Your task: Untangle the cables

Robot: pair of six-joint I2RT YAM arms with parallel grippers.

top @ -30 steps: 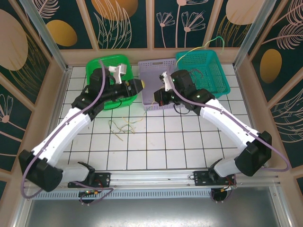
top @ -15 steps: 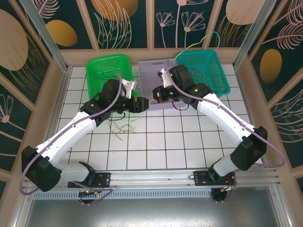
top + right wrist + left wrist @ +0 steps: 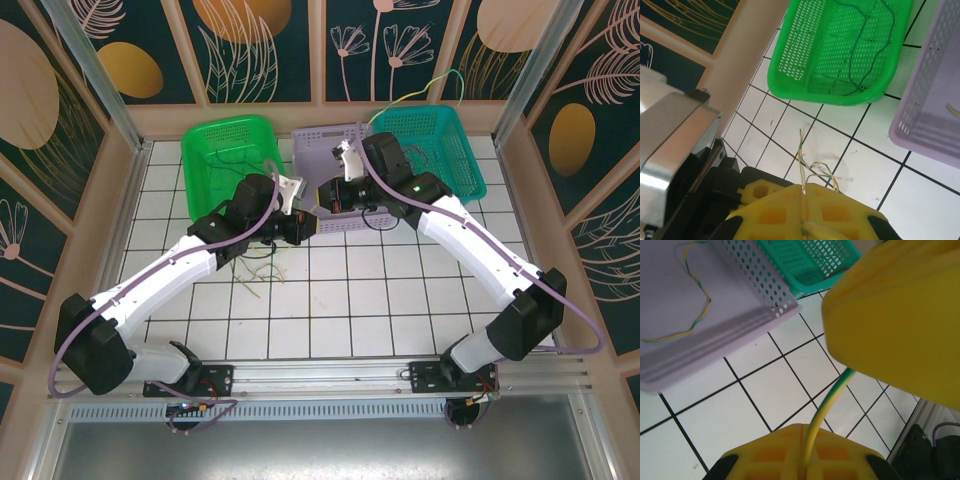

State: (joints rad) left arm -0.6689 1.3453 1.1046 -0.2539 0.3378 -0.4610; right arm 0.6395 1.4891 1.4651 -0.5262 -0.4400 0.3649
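My left claw point(image 3: 835, 395) is clamped on a yellow-green cable point(image 3: 819, 414) above the tiled bench point(image 3: 765, 405); my right claw point(image 3: 804, 200) is clamped on the same cable point(image 3: 801, 160). Beyond: a striped cable point(image 3: 706, 302) in the lilac basket point(image 3: 765, 295), and a dark green cable point(image 3: 852, 65) in the green basket point(image 3: 805, 45).

Main mess is a loose tangle point(image 3: 262, 265) of hair-thin pale yellow and greenish cables, sitting on the white tiles. A few thin strands point(image 3: 802, 165) lie far below the right gripper point(image 3: 804, 195), looping with their ends free. The left gripper point(image 3: 837, 385) is clamped on one yellow-green cable point(image 3: 825, 407), which curves between its pads. A second yellow-green cable point(image 3: 695, 325) lies wavy and flat in the lilac basket point(image 3: 760, 290). A dark green cable point(image 3: 860, 55) snakes around inside the green basket point(image 3: 830, 97).
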